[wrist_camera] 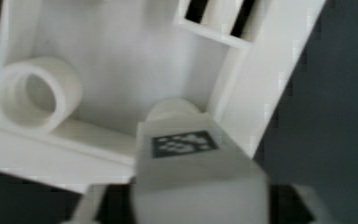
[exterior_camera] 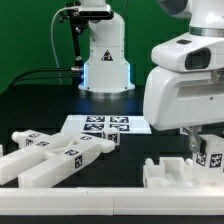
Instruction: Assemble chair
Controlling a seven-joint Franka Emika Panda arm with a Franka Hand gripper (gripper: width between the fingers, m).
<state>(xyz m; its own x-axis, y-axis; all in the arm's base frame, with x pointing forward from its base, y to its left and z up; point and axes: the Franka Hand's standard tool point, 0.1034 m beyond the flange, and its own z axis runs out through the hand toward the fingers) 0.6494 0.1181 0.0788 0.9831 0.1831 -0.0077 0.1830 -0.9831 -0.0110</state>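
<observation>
My gripper (exterior_camera: pixel 207 150) hangs at the exterior view's right, low over the table. Its jaws are closed in on a short white chair part (exterior_camera: pixel 211 156) with a black-and-white tag. In the wrist view this tagged part (wrist_camera: pixel 194 160) fills the space between my two fingers (wrist_camera: pixel 94 205). Just beyond it lies a larger white chair panel (wrist_camera: pixel 105 120) with a round socket (wrist_camera: pixel 37 92) and slots (wrist_camera: pixel 220 18). The same panel (exterior_camera: pixel 168 175) shows beside the gripper in the exterior view.
Long white tagged bars (exterior_camera: pixel 55 155) lie joined in a flat frame at the exterior view's left. The marker board (exterior_camera: pixel 100 125) lies flat mid-table, with the robot base (exterior_camera: pixel 105 60) behind it. A white rail (exterior_camera: pixel 90 205) runs along the near edge.
</observation>
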